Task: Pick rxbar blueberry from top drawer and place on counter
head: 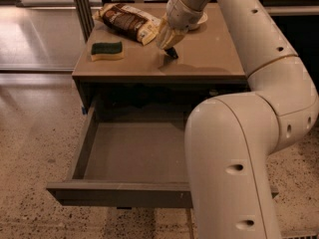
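Note:
My gripper [168,45] is over the middle of the tan counter [214,54], pointing down. It is shut on the rxbar blueberry [172,53], a small dark bar sticking out below the fingertips, just above the counter top with its shadow right under it. The top drawer [129,153] is pulled wide open below the counter. The part of its grey inside that shows holds nothing. My arm [234,173] hides the drawer's right side.
A green-and-yellow sponge [106,50] lies at the counter's left. A brown-and-cream snack bag [128,20] lies at the back left, close to the gripper. A white dish [198,20] sits behind the gripper. Speckled floor surrounds the cabinet.

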